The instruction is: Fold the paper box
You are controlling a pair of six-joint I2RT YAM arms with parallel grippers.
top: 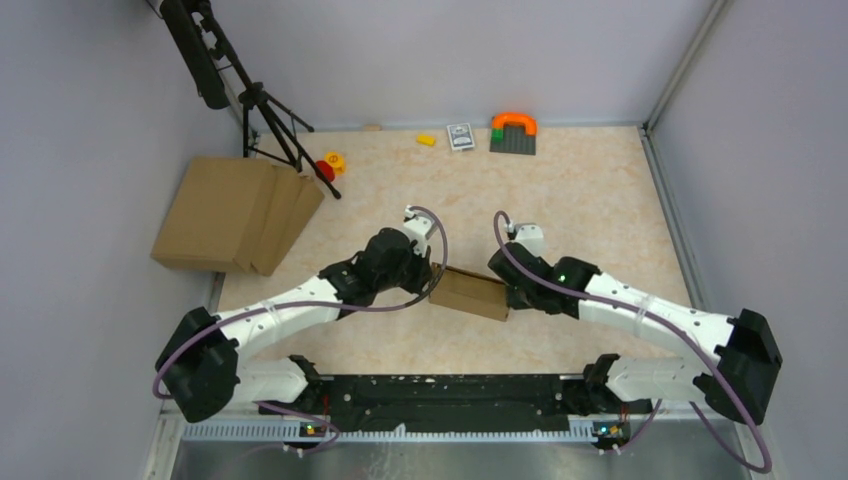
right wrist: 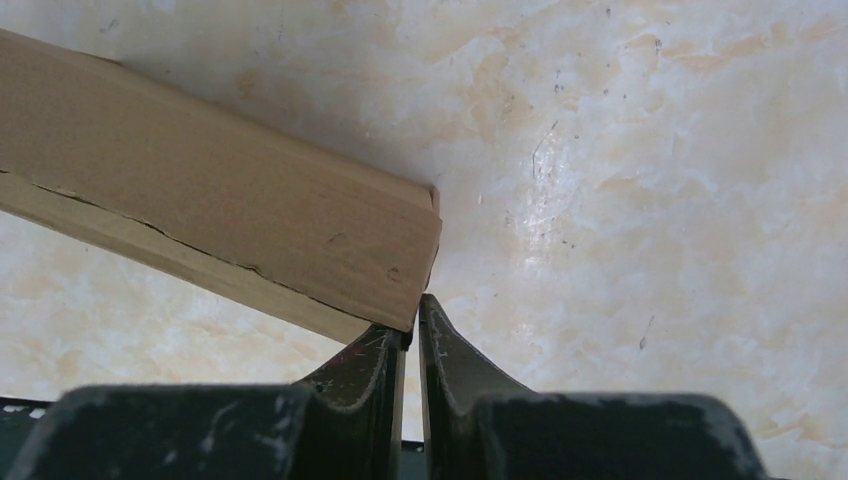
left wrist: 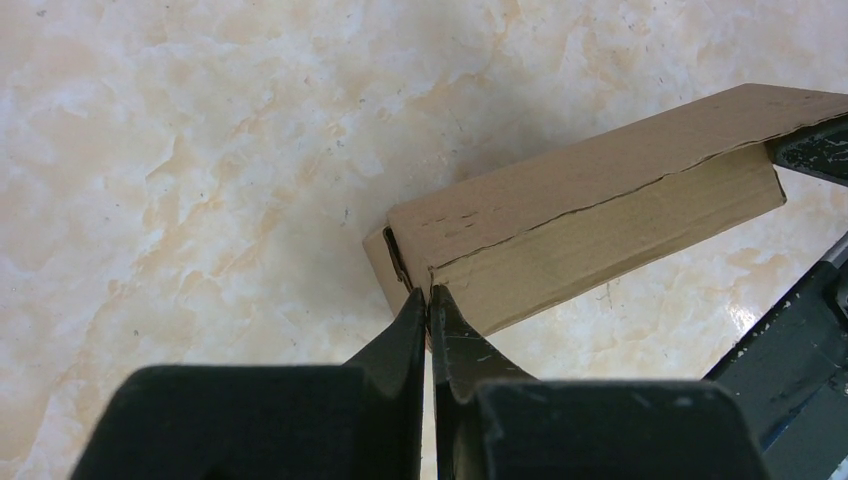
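Left gripper (left wrist: 428, 305): fingers (left wrist: 398, 340) drawn together, tips touching the left end corner of the paper box (top: 470, 293); card is pinched between them. The box is held up off the table (top: 580, 200), between both arms. Right gripper (right wrist: 412, 318): fingers likewise drawn together, tips against the box's right end corner.

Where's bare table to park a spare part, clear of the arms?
Biggest bare patch: right side, between the right arm and the grey baseplate. Second: mid-table, between the paper box and the yellow block. Crowded: centre, left pincer and right pincer at the box ends; left, cardboard pile and tripod.
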